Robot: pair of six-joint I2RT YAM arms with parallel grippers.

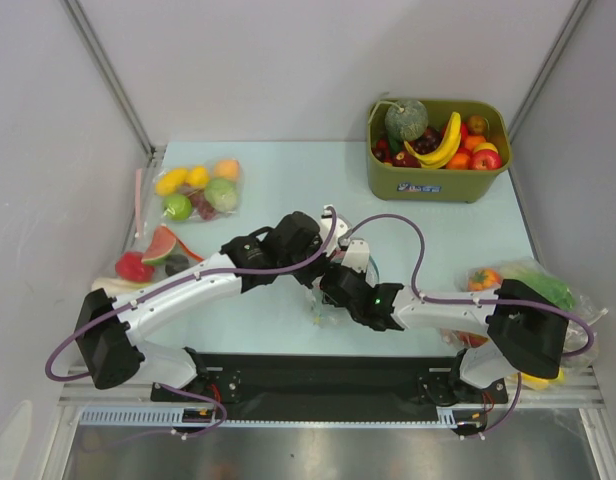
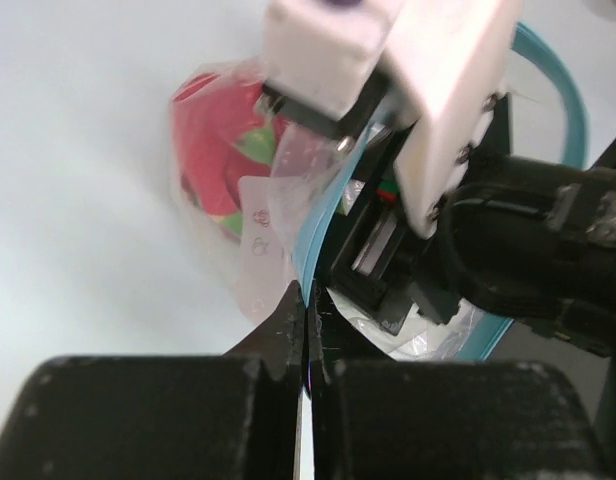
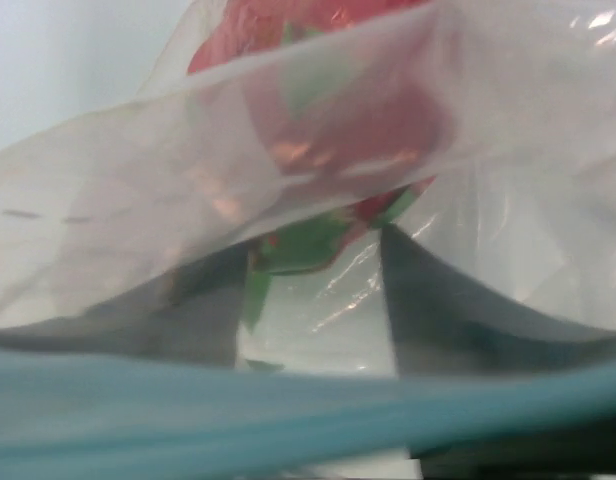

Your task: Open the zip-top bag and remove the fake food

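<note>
The zip-top bag (image 2: pixel 263 230) is held up between both grippers at the table's middle; in the top view only a scrap of it (image 1: pixel 316 302) shows under the arms. My left gripper (image 2: pixel 306 325) is shut on the bag's blue-green zip strip (image 2: pixel 323 225) at one lip. My right gripper (image 3: pixel 313 320) is open, its two dark fingers (image 3: pixel 458 300) spread behind the clear film, with the zip strip (image 3: pixel 288 410) across the bottom of its view. The fake food (image 3: pixel 318 110), red with green, lies deep in the bag beyond those fingers; it also shows in the left wrist view (image 2: pixel 218 140).
An olive-green bin (image 1: pixel 438 185) of fruit stands at the back right. Other clear bags of fruit lie at the back left (image 1: pixel 200 190), the left edge (image 1: pixel 153 255) and the right edge (image 1: pixel 518 285).
</note>
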